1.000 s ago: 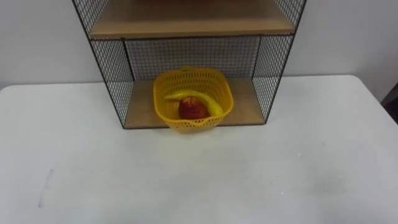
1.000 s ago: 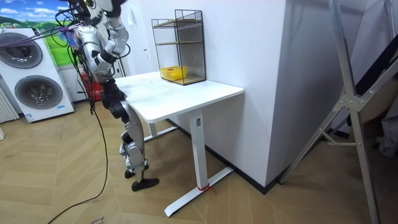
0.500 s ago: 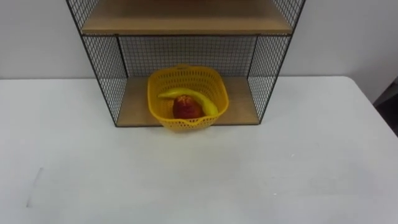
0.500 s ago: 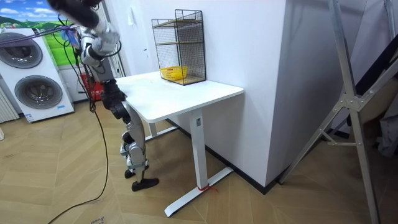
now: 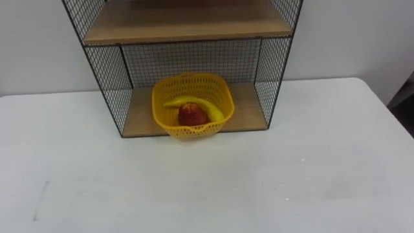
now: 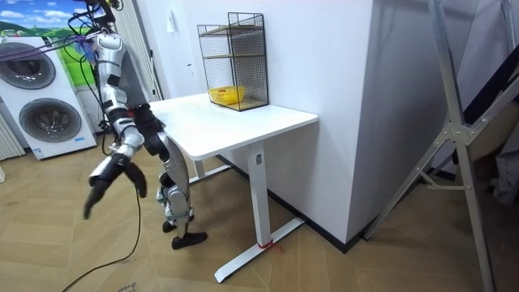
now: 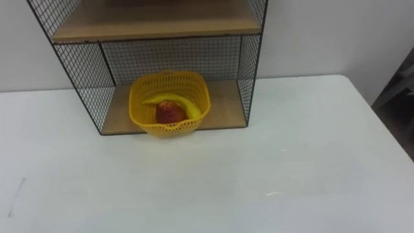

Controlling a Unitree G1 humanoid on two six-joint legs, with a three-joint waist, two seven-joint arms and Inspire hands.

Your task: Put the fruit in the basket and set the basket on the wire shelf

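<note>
The basket [image 5: 191,132] of fruit [image 5: 189,116] is set on the wire shelf [image 5: 249,110] as required; the lowered right hand [image 6: 105,172] is open.

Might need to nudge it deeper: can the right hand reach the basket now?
Probably not as it stands: the right hand hangs low beside the table, below its top. The basket sits in the wire shelf, nothing blocking it.

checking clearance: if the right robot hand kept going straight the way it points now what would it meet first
Likely the wooden floor: the right robot hand hangs beside the table, pointing down toward the room view's left. Depth is unclear.
</note>
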